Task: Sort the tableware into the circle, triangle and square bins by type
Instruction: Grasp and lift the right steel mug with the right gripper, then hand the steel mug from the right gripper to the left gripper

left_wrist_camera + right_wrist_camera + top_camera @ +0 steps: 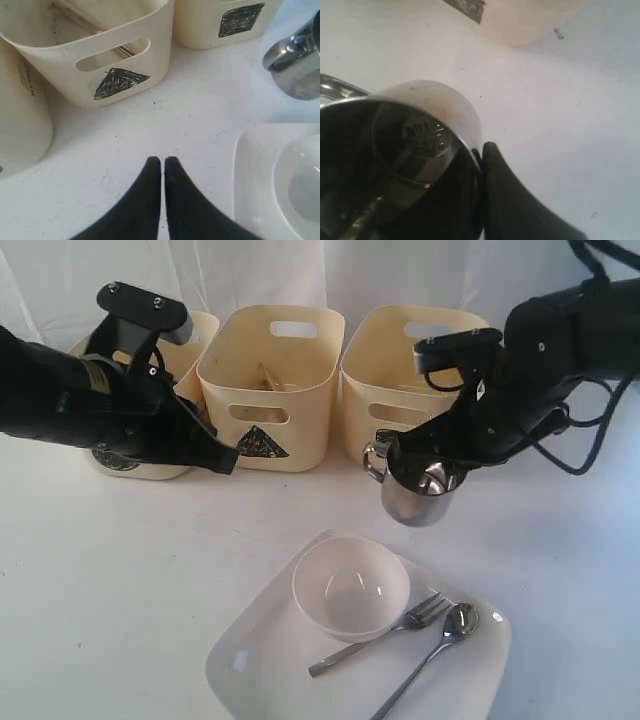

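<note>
Steel mug (420, 490) is held tilted in the right gripper (437, 472), whose fingers pinch its rim; the square-marked bin (400, 390) stands just behind that gripper. Below and in front of it lies the white plate (260, 650), carrying a translucent bowl (350, 590), fork (400, 625) and spoon (440, 640). The left gripper (163, 167) is closed on nothing, just before the triangle-marked bin (115, 75).
</note>
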You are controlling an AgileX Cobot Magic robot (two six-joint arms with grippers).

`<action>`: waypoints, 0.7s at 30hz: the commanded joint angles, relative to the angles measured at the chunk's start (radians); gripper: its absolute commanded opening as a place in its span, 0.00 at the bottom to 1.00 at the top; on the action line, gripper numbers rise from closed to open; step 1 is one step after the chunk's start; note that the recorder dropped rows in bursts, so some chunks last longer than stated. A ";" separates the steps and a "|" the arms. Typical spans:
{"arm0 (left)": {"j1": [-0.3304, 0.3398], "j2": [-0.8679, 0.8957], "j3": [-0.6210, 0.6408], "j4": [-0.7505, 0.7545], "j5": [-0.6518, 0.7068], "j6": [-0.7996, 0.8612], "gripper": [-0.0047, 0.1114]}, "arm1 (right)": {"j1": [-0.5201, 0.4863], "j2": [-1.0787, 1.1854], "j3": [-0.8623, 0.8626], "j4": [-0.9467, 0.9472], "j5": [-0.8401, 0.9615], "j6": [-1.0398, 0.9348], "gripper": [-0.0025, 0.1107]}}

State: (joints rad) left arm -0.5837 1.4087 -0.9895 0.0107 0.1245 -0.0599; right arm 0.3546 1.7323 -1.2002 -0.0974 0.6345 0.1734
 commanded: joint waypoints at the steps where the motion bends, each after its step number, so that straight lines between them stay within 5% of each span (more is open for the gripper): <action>1: -0.008 -0.013 0.004 -0.002 0.042 0.019 0.33 | -0.006 -0.085 0.002 0.006 0.025 -0.056 0.02; 4: -0.008 -0.013 0.004 -0.002 0.057 0.095 0.46 | -0.006 -0.135 0.002 0.126 0.062 -0.144 0.02; 12: -0.008 -0.013 0.004 -0.048 0.139 0.225 0.47 | -0.006 -0.171 0.002 0.526 0.158 -0.559 0.02; 21: -0.010 -0.013 0.004 -0.470 0.228 0.604 0.47 | -0.006 -0.171 0.002 0.630 0.139 -0.731 0.02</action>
State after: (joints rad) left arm -0.5837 1.4087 -0.9895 -0.2967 0.3252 0.3997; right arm 0.3546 1.5715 -1.2002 0.4925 0.7851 -0.4909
